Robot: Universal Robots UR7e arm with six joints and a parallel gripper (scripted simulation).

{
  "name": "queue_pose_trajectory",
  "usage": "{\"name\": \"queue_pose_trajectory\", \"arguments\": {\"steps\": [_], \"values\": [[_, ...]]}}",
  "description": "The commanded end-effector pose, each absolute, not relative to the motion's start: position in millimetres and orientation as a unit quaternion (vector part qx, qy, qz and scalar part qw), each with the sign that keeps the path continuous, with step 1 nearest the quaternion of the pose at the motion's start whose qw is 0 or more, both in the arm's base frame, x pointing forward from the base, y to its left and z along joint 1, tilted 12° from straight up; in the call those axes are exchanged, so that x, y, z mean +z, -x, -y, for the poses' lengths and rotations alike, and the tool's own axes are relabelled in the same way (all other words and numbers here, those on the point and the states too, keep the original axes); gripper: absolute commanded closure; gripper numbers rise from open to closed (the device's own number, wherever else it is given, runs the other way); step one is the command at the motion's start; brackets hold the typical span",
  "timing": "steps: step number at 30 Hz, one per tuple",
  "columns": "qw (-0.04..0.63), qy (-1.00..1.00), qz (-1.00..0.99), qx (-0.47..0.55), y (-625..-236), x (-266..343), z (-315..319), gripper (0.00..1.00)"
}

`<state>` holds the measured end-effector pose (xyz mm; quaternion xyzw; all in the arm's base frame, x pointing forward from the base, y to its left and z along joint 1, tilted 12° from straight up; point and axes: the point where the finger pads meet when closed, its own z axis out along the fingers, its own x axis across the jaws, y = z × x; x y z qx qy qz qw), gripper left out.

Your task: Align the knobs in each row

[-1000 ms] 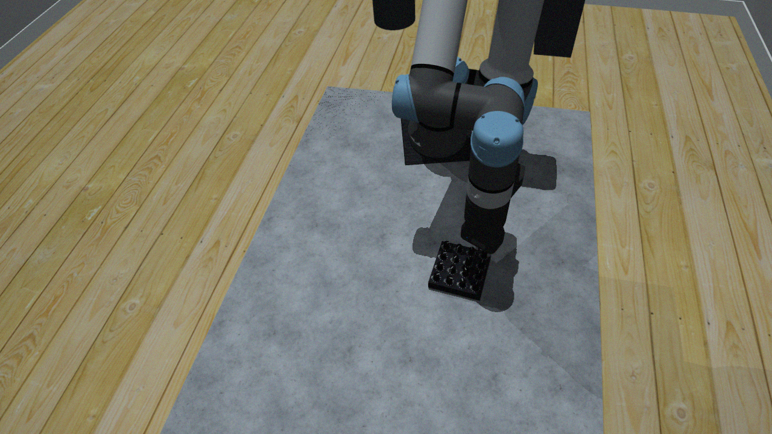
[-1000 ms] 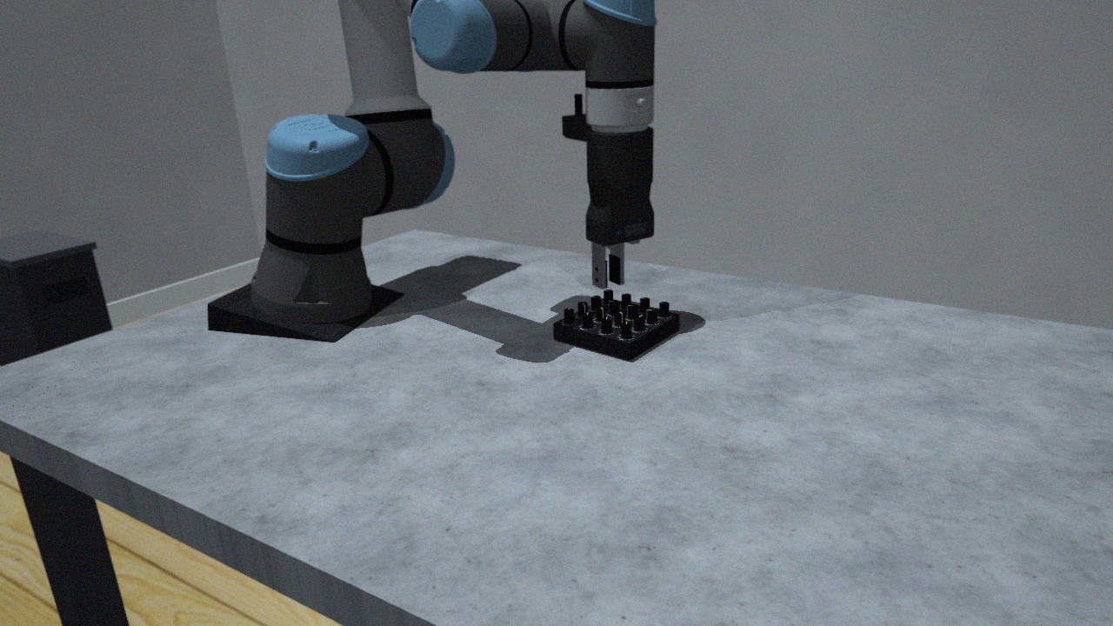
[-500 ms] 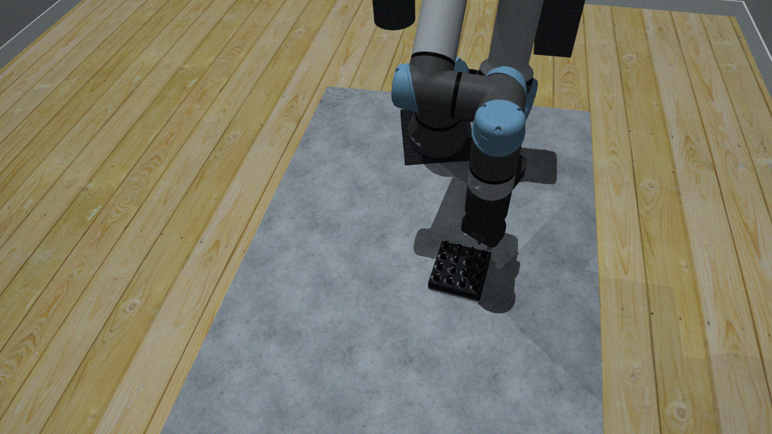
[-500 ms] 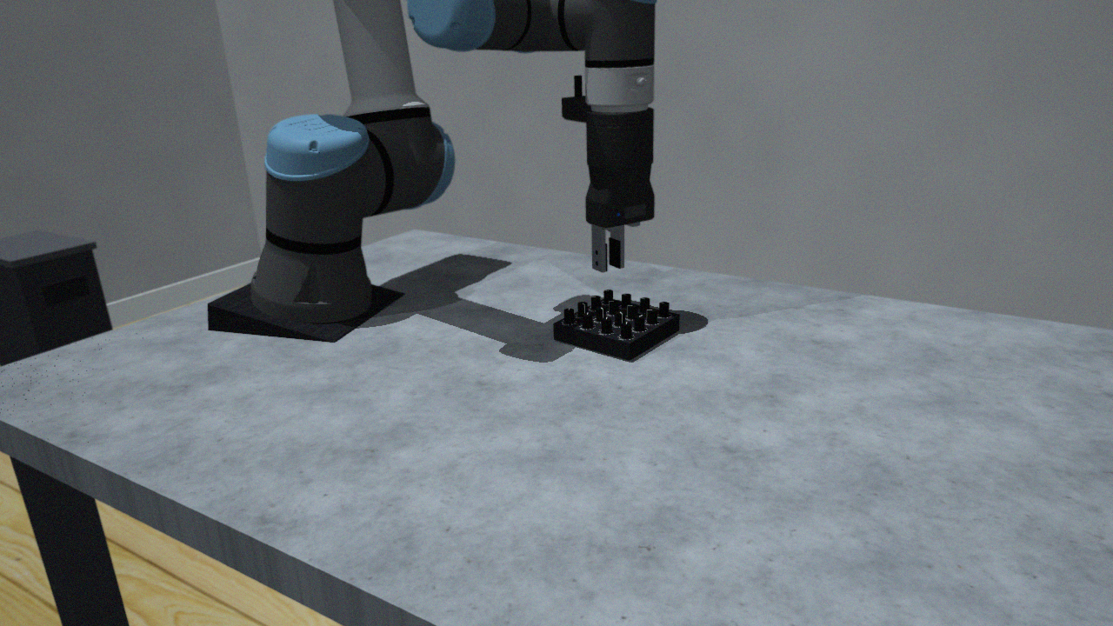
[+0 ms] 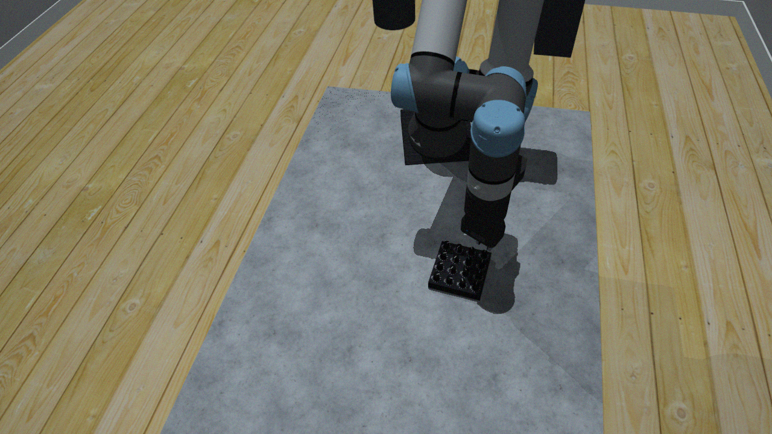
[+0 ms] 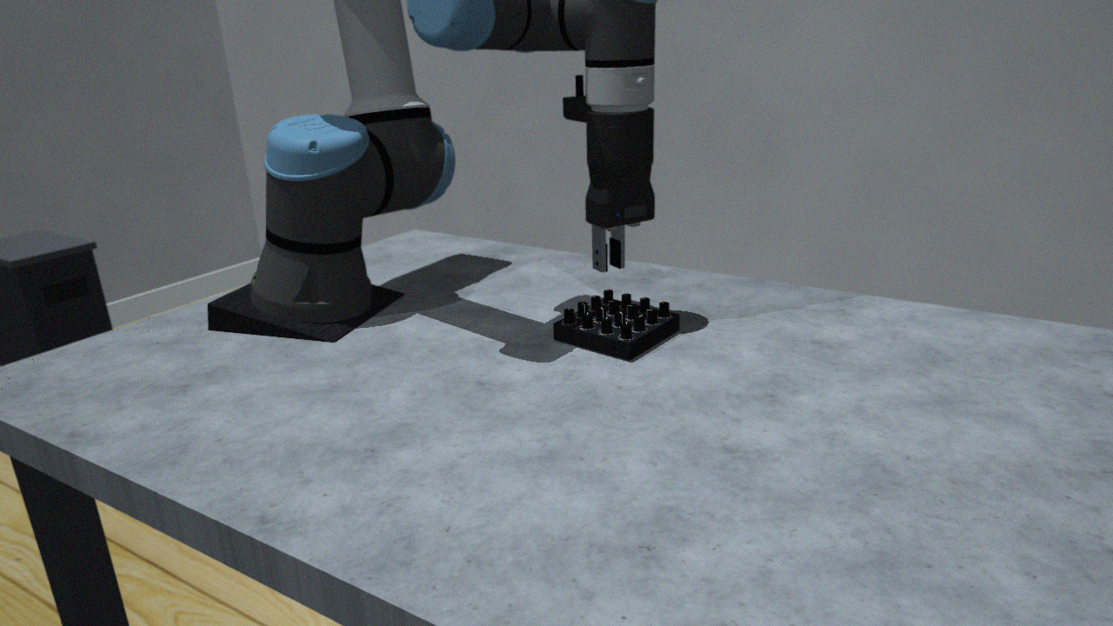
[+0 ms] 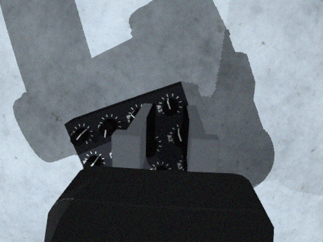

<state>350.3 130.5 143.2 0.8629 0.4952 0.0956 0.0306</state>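
Note:
The black knob box stands on the table with its rows of upright knobs. My gripper is partly open and empty, above the box's row A side. Between and beyond the fingers in the wrist view, knob A1 has its line toward the top of the picture, slightly left. Knob A2 is partly covered by the right finger. Knob C1 has its line toward the bottom; knob D1 has a diagonal line. The left finger partly hides knob B1. The gripper body hides the lower rows' far knobs.
The grey table top surrounds the box. The arm's base plate stands behind the box in the top view. Arm shadows fall across and around the box, dimming its marks.

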Motion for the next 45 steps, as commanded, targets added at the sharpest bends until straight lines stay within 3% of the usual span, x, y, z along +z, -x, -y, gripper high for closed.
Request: {"name": "queue_pose_trajectory", "arguments": {"steps": [1, 34, 45], "values": [[0.028, -0.880, -0.463, 0.097, -355, 145, -127, 0.54], [-0.023, -0.995, 0.025, 0.098, -411, 172, -68, 0.54], [-0.027, -0.993, 0.058, 0.098, -415, 174, -63, 0.54]]}}
